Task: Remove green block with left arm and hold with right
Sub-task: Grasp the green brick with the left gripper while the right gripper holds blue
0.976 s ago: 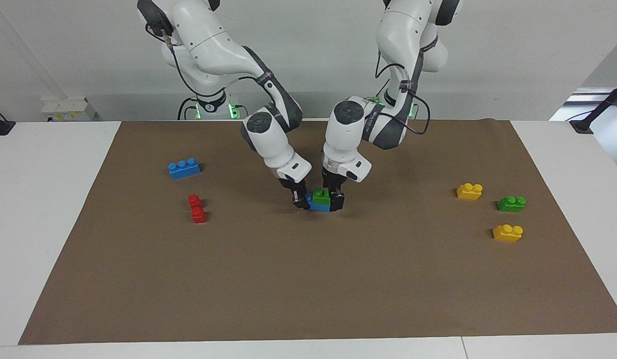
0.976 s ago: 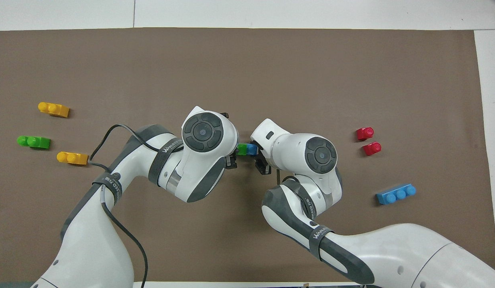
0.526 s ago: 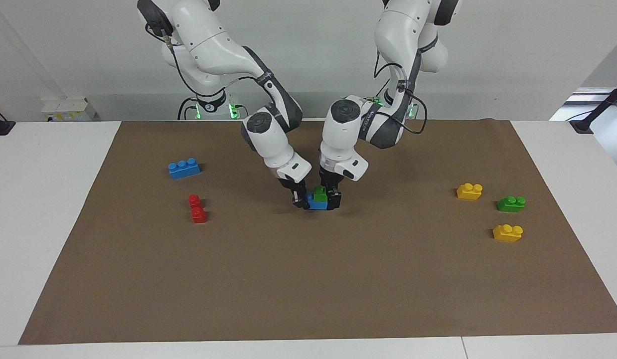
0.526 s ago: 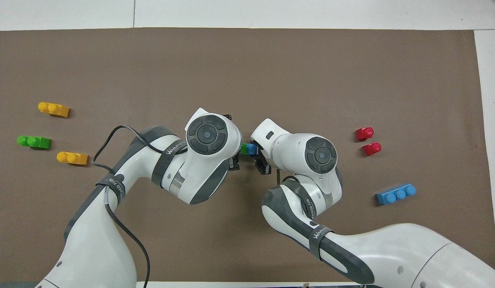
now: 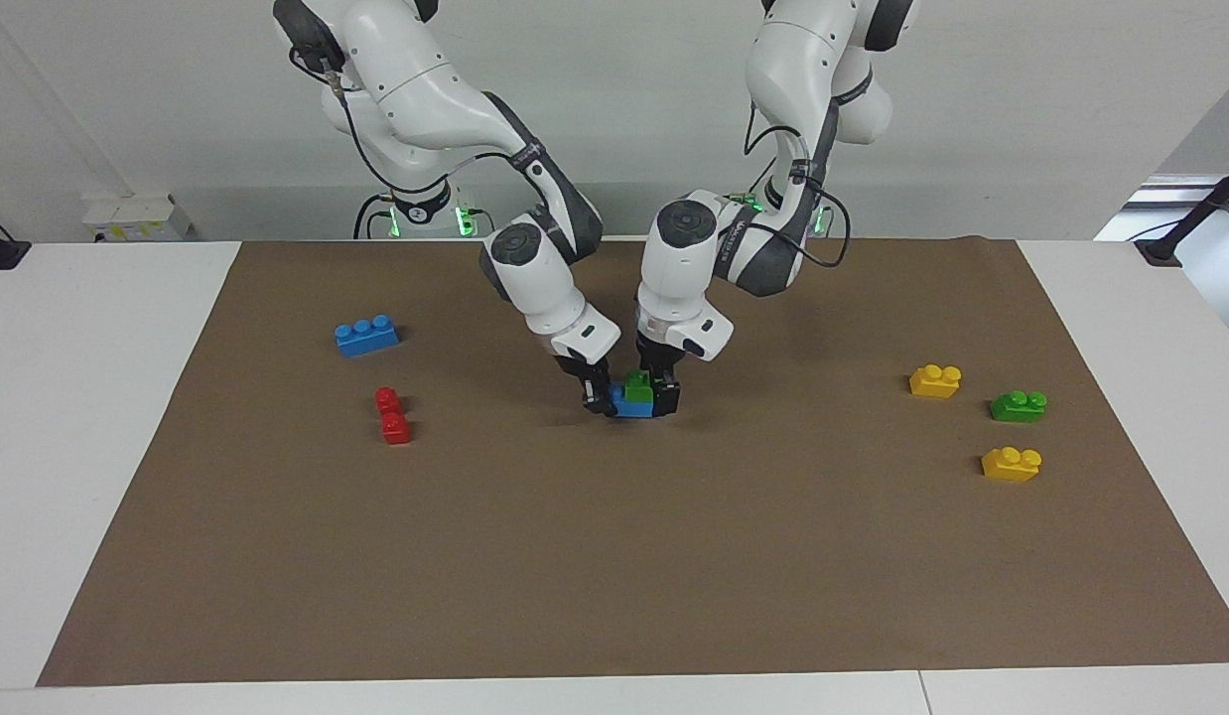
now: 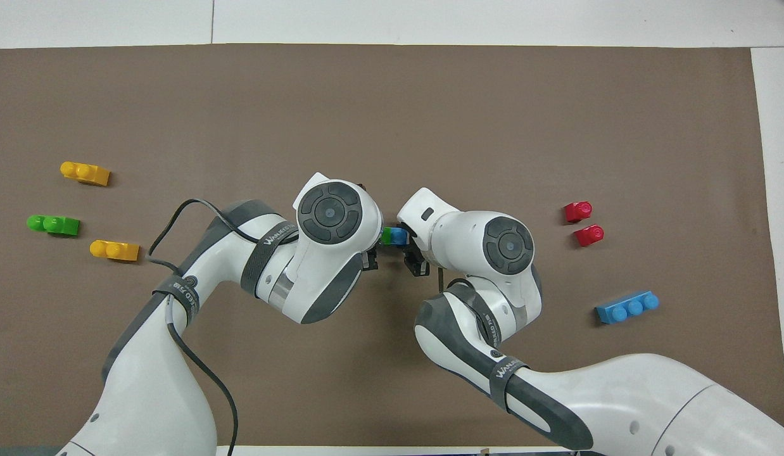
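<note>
A green block (image 5: pixel 636 382) sits pressed onto a blue brick (image 5: pixel 632 406) in the middle of the brown mat (image 5: pixel 614 556); from overhead only slivers of the green block (image 6: pixel 385 236) and blue brick (image 6: pixel 399 236) show between the two wrists. My left gripper (image 5: pixel 657 395) is down over the green block, open, with a finger on either side of it. My right gripper (image 5: pixel 603 397) is shut on the end of the blue brick that points toward the right arm's end of the table.
A second green block (image 5: pixel 1019 405) lies between two yellow bricks (image 5: pixel 935 380) (image 5: pixel 1012 463) toward the left arm's end. A loose blue three-stud brick (image 5: pixel 367 336) and two red pieces (image 5: pixel 391 417) lie toward the right arm's end.
My left gripper has barely moved and still straddles the green block, its jaws a little narrower. The right gripper and the blue brick have stayed put.
</note>
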`<state>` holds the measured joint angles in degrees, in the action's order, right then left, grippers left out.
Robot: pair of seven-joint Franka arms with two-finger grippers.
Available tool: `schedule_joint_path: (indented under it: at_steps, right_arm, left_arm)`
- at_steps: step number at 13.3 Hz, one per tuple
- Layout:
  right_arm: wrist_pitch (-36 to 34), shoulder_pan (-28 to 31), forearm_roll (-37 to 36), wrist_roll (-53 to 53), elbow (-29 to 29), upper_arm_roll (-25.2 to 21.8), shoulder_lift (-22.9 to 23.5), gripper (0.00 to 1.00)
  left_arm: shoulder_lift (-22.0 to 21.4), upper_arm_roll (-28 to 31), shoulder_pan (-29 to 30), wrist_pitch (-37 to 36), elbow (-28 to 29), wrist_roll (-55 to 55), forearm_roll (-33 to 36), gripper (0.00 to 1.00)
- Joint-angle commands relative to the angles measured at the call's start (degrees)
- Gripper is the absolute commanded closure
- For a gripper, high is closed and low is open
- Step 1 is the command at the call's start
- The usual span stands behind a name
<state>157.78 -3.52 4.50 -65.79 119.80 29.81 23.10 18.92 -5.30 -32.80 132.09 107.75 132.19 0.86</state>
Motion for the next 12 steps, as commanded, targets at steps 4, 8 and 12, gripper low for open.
schedule_joint_path:
  at_steps: [4,8,12]
  right_arm:
    - [0.7,0.5,-0.9,0.5,-0.7,0.4,1.0,0.61]
    - [0.8,0.5,-0.9,0.5,-0.7,0.4,1.0,0.61]
    - [0.8,0.6,-0.9,0.5,-0.7,0.4,1.0,0.61]
  left_arm:
    - [-2.2,0.7,-1.0,-1.2,1.2,0.8,1.1,0.4]
    - [-3.7,0.7,-0.4,-1.0,2.1,0.6,1.1,1.0]
    - [-5.9,0.7,1.1,-1.7,2.1,0.4,1.0,1.0]
